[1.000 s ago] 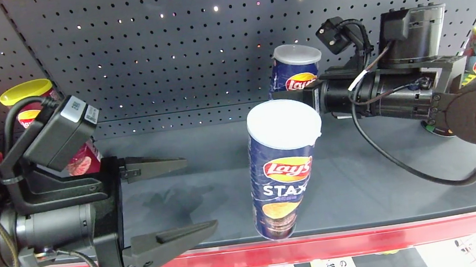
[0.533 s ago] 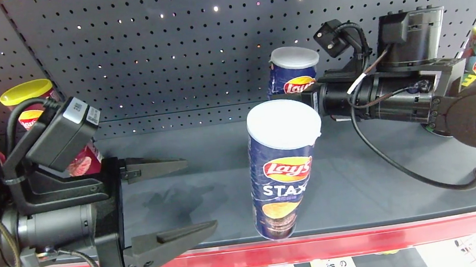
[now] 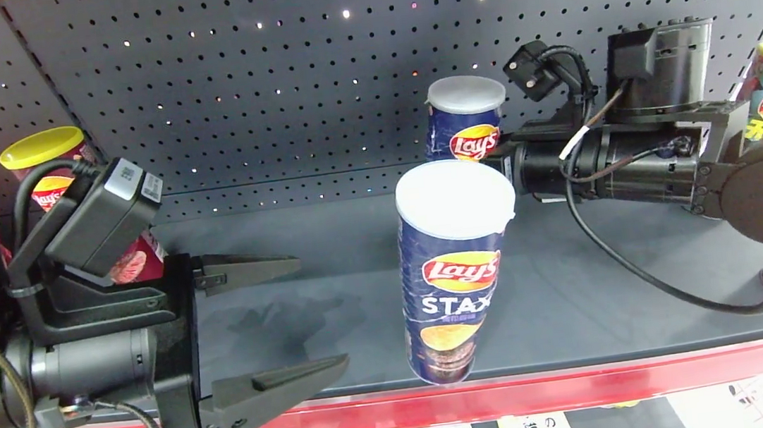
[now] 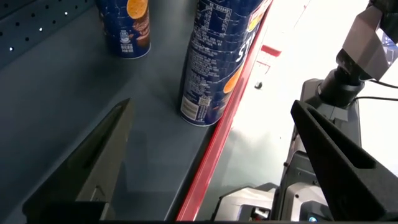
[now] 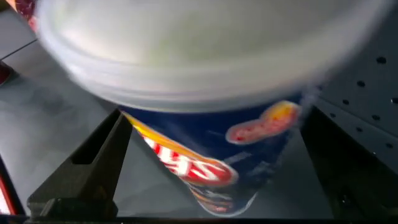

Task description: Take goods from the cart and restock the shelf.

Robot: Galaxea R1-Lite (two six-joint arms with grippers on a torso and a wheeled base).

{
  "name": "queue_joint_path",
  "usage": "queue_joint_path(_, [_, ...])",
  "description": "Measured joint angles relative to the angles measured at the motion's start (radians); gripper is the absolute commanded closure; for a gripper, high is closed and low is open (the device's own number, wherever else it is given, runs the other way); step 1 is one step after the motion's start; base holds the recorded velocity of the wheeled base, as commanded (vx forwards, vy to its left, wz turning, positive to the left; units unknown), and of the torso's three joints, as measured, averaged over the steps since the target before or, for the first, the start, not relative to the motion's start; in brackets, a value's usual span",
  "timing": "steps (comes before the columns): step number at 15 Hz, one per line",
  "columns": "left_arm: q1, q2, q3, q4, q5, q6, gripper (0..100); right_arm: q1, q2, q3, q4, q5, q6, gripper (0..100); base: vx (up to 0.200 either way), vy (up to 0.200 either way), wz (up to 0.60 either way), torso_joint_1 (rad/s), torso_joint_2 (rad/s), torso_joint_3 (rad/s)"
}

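The rear can [image 3: 468, 127] stands upright, just behind the front can [image 3: 457, 270], released (the right gripper [image 5: 214, 115] is open around it). Left of the front can, the left gripper [image 3: 320, 309] gapes empty.

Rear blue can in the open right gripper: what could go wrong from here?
1. The rear blue can stands between the right gripper's open jaws; bumped as they withdraw, it may topple.
2. The front blue can stands at the shelf's red edge, close to the right arm; a nudge could knock it off.
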Motion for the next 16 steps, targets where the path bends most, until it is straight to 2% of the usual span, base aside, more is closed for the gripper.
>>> queue_joint_path(12, [0.0,-0.002,0.037,0.002,0.003,0.001,0,-0.01,-0.238,0.246,0.002,-0.06,0.004,0,0.0,0.0,0.0,0.0,0.0,0.0])
queue_joint_path(16, [0.009,-0.013,0.074,-0.001,0.03,0.002,0,-0.027,-0.334,0.36,0.002,-0.062,0.004,0,0.0,0.0,0.0,0.0,0.0,0.0])
